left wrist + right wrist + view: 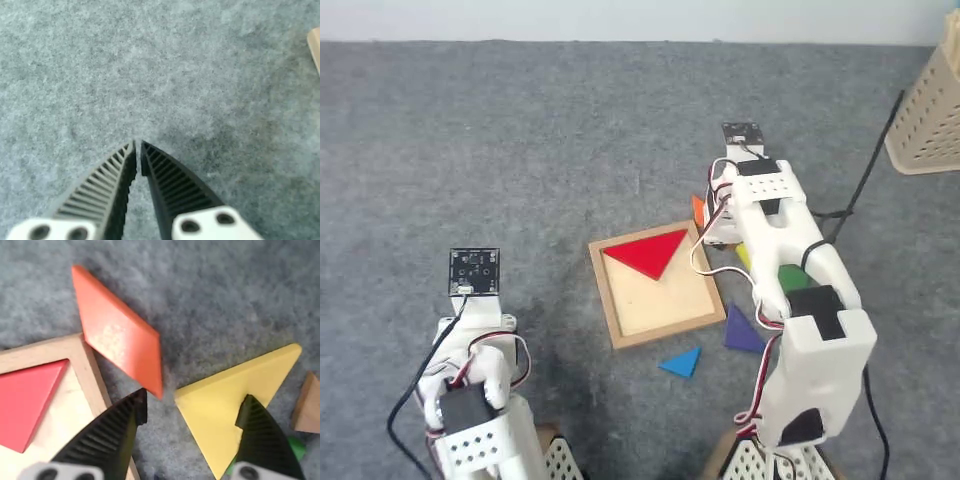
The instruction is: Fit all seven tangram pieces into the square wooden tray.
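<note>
The square wooden tray point(611, 304) lies mid-table with a large red triangle point(648, 252) in its far corner. My right gripper point(195, 404) hovers open just past the tray's right edge, one finger over the tray rim point(93, 371), the other over a yellow triangle point(232, 397). An orange parallelogram point(120, 336) lies beside the tray rim, its near corner close to the gap between the fingers. A purple triangle point(742, 330) and a small blue triangle point(682, 362) lie near the tray's front right. My left gripper point(138, 146) is shut over bare carpet, left of the tray.
A green piece point(790, 277) shows under the right arm, and a brown piece point(306, 405) sits beside the yellow triangle. A beige slatted basket point(930, 110) stands at the far right, with a black cable point(865, 180) running past it. Grey carpet covers the table.
</note>
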You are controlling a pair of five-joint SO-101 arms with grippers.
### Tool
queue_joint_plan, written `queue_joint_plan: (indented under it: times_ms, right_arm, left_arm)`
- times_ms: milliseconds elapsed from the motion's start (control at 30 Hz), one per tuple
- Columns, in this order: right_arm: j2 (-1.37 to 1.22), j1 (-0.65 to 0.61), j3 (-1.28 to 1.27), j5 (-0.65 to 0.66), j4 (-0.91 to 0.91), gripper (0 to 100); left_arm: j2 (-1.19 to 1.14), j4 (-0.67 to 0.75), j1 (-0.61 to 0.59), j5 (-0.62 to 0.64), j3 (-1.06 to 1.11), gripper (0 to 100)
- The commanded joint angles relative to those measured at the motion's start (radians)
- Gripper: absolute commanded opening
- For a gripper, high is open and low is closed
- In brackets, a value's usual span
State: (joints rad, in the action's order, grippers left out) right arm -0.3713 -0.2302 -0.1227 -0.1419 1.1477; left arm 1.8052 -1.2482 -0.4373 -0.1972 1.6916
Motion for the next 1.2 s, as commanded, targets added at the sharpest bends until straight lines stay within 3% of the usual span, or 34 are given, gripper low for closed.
queue_joint_plan:
  times_ms: [0,233,700,1167]
  right_arm:
    - [0.099,0.05,0.018,0.011,0.021,28.7]
    - [0.193,0.111,-0.115,0.011,-0.071,28.6]
    - [0.191,0.038,-0.141,0.011,-0.147,28.8]
    - [0.045,0.076,-0.103,0.012,-0.101,28.5]
  left_arm:
    - [0.014,-0.008,-0.005,-0.005,-0.007,1]
    - [0.014,-0.008,-0.005,-0.005,-0.007,1]
    - [0.014,-0.008,-0.005,-0.005,-0.007,1]
    - [0.014,-0.008,-0.005,-0.005,-0.007,1]
